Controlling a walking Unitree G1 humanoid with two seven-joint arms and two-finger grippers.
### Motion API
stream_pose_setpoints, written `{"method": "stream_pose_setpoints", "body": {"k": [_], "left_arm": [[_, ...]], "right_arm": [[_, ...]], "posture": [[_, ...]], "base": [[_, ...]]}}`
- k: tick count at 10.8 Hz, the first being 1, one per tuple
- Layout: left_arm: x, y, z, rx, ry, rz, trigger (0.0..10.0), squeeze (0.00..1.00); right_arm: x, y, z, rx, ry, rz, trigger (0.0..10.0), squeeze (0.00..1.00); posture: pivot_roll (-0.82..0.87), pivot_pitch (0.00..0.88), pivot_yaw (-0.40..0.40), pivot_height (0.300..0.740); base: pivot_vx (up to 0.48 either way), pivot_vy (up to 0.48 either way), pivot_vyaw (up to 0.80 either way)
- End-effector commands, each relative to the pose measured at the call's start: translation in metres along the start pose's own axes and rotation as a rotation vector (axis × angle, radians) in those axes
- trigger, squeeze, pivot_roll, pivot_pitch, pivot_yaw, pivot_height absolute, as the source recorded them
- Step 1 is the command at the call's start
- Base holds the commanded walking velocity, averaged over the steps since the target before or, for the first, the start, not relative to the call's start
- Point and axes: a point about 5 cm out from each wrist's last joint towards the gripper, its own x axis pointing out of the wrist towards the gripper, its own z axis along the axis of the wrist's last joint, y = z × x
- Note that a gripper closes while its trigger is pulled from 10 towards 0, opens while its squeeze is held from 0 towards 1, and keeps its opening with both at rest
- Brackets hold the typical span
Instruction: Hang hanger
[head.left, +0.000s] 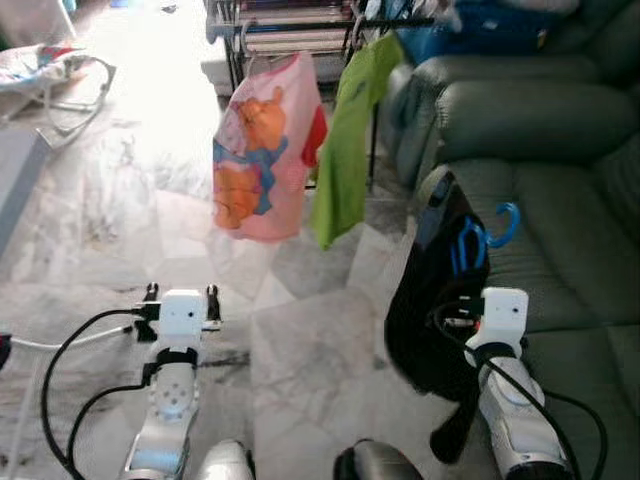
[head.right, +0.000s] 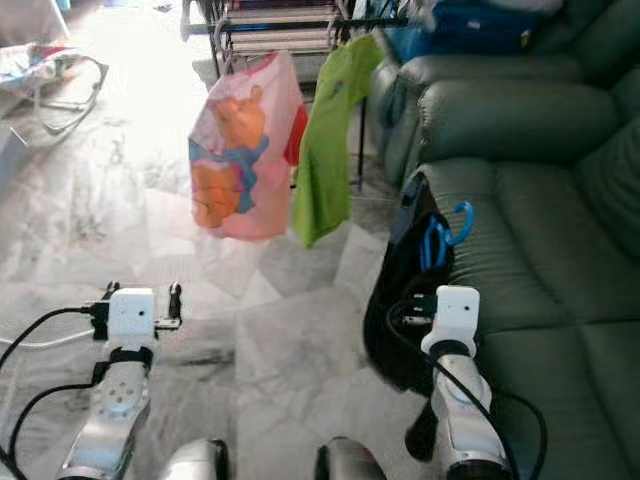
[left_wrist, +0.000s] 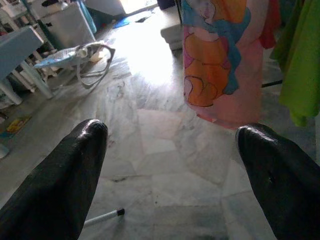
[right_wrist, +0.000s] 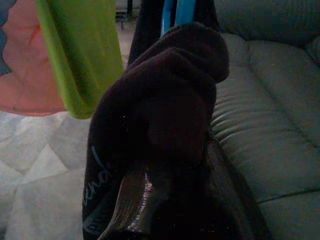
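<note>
You're over a pale marble tile floor (head.left: 300, 350) with a grey-green sofa (head.left: 540, 130) along your right, and ahead a drying rack (head.left: 290, 25) carries a pink cartoon garment (head.left: 262, 160) and a green shirt (head.left: 350, 140) side by side; a baby bouncer (head.left: 50, 75) sits far left. Your right gripper (right_wrist: 150, 190) is clamped on a black garment (head.left: 430, 290) draped on a blue hanger (head.left: 480, 240), held up beside the sofa's front edge, near the rack but apart from it. Your left gripper (left_wrist: 170, 150) hangs low over bare floor, fingers (left_wrist: 65, 175) spread wide, holding nothing.
</note>
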Motion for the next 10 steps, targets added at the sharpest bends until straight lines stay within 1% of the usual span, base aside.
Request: {"method": "stream_pose_setpoints", "body": {"k": [1, 3, 4, 8, 10], "left_arm": [[-0.001, 0.006, -0.001, 0.010, 0.004, 0.033, 10.0, 0.00], [-0.004, 0.005, -0.001, -0.039, 0.013, 0.002, 10.0, 0.00], [-0.004, 0.006, -0.001, -0.037, 0.011, -0.001, 10.0, 0.00], [-0.003, 0.006, 0.001, -0.040, 0.006, -0.014, 10.0, 0.00], [-0.002, 0.006, 0.002, -0.039, 0.005, -0.013, 10.0, 0.00]], "right_arm": [[0.003, 0.005, 0.014, 0.000, -0.058, 0.023, 10.0, 0.00], [0.003, 0.006, 0.014, 0.000, -0.060, 0.030, 10.0, 0.00], [0.005, 0.007, 0.016, 0.002, -0.063, 0.029, 10.0, 0.00], [0.012, -0.001, 0.025, -0.017, -0.098, -0.004, 10.0, 0.00], [0.013, 0.000, 0.026, -0.019, -0.104, -0.006, 10.0, 0.00]], "posture": [[-0.04, 0.147, -0.044, 0.740], [-0.04, 0.153, -0.041, 0.740], [-0.04, 0.152, -0.040, 0.740], [-0.04, 0.158, -0.038, 0.740], [-0.04, 0.159, -0.039, 0.740]], "base": [[0.000, 0.000, 0.00], [0.000, 0.000, 0.00], [0.337, 0.000, 0.00], [0.347, 0.000, 0.00], [0.347, 0.000, 0.00]]}}
